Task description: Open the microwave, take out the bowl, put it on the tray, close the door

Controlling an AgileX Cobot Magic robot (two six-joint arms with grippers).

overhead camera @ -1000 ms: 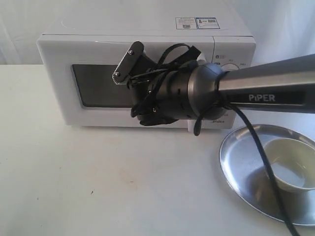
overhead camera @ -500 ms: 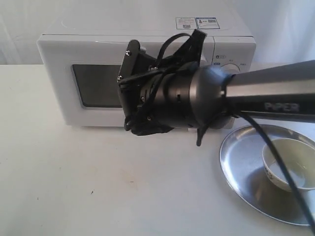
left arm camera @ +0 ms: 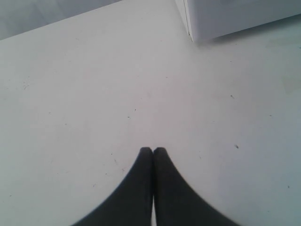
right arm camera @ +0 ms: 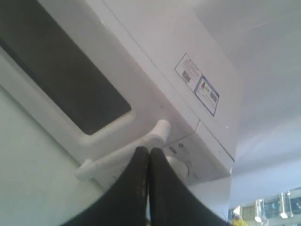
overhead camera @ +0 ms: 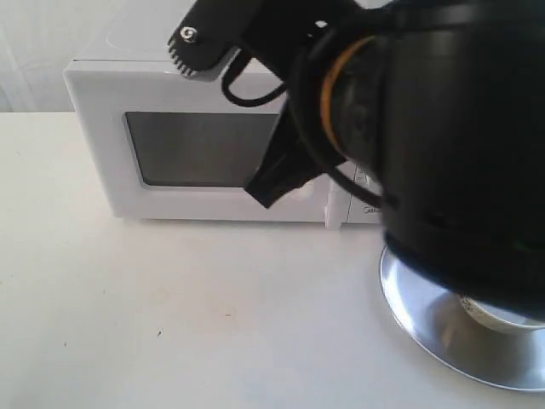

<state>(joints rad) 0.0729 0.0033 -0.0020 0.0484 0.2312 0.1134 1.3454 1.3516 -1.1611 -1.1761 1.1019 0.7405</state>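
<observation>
The white microwave stands at the back of the table, and its door with the dark window looks closed. My right arm looms close to the exterior camera and hides the dials. In the right wrist view my right gripper is shut and empty, just in front of the white bar handle, with a dial beside it. The silver tray lies at the front right. Only a sliver of the cream bowl shows on it under the arm. My left gripper is shut over bare table.
The white table spreads in front of the microwave. A lower corner of the microwave shows in the left wrist view, well off from the left fingers. Labels sit on the microwave's top. A white backdrop hangs behind.
My right arm has risen and swung toward the exterior camera, now covering the dials and most of the bowl and tray. The bowl stays on the tray.
</observation>
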